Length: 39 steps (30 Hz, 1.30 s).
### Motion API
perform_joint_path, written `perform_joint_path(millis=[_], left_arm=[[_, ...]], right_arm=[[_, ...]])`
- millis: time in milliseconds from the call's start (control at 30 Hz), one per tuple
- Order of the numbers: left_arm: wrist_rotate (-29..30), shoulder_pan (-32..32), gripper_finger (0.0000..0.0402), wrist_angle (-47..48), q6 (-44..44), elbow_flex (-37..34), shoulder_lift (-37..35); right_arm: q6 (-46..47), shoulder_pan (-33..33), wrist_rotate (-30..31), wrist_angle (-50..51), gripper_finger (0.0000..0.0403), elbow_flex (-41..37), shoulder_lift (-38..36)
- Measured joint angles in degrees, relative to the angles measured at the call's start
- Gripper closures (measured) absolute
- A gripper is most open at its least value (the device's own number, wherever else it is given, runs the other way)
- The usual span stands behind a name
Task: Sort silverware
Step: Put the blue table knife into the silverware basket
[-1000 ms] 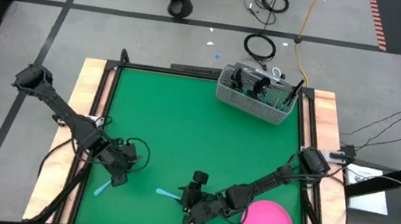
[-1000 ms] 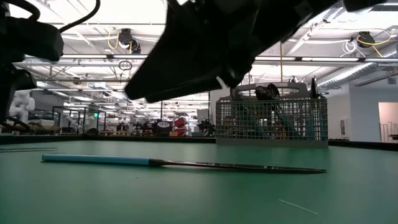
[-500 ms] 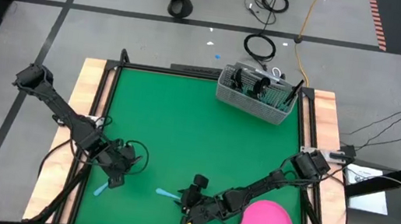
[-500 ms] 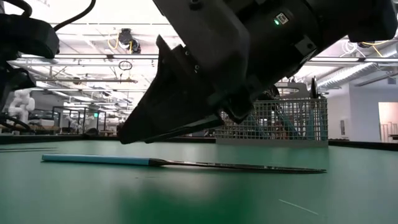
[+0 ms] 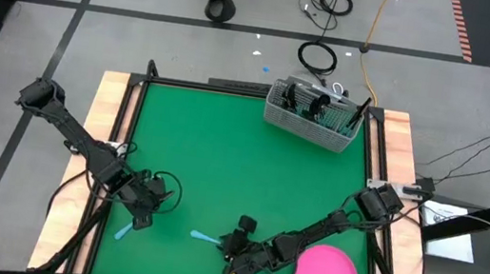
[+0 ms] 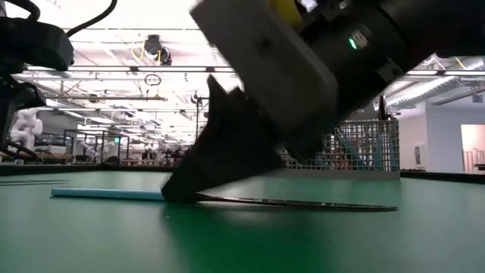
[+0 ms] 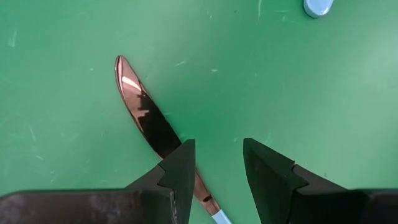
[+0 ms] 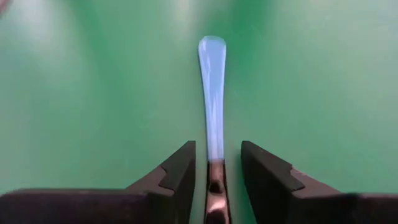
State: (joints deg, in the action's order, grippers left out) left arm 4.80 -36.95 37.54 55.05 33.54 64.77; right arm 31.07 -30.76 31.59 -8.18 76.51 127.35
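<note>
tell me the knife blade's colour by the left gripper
Shiny copper-brown blade, clearest in the left wrist view.

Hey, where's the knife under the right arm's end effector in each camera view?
High view: the knife lies near the table's front edge, left of centre, with its blue handle showing.
Low view: it lies flat across the middle, handle to the left.
Right wrist view: centre, handle pointing away.
Left wrist view: only the blue handle tip shows, at the top right edge.
Shared landmark: the right end effector, open astride the knife's neck.
</note>
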Motion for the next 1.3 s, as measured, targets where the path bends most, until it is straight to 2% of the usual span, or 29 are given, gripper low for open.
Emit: perform_joint_path(millis=[233,500,633,833,1000,1200,1300], left_arm=[[0.0,0.0,0.0265,-0.2,0.0,0.0,0.0],[0.0,0.0,0.0265,-0.2,0.0,0.0,0.0],[0.0,0.0,0.0265,-0.2,0.0,0.0,0.0],[0.0,0.0,0.0265,-0.2,0.0,0.0,0.0],[0.1,0.0,0.0265,-1.5,-1.1,0.0,0.0],[1.5,0.0,0.0265,-13.2,-11.9,0.0,0.0],[2.7,0.0,0.0265,-17.3,-17.1,0.0,0.0]], right_arm=[[3.3,-0.2,0.0,-1.5,0.0318,0.2,2.9],[3.8,-0.5,-0.5,-0.7,0.0393,0.2,3.3],[3.7,-0.4,-1.2,-0.4,0.0389,0.1,1.9],[-2.8,-0.4,-1.7,1.0,0.0397,-0.3,-2.9],[-7.5,0.3,0.9,0.3,0.0397,-0.1,-7.0],[-12.2,0.8,1.3,0.5,0.0397,-0.1,-10.2],[-13.6,1.2,1.3,3.8,0.0397,-0.1,-11.4]])
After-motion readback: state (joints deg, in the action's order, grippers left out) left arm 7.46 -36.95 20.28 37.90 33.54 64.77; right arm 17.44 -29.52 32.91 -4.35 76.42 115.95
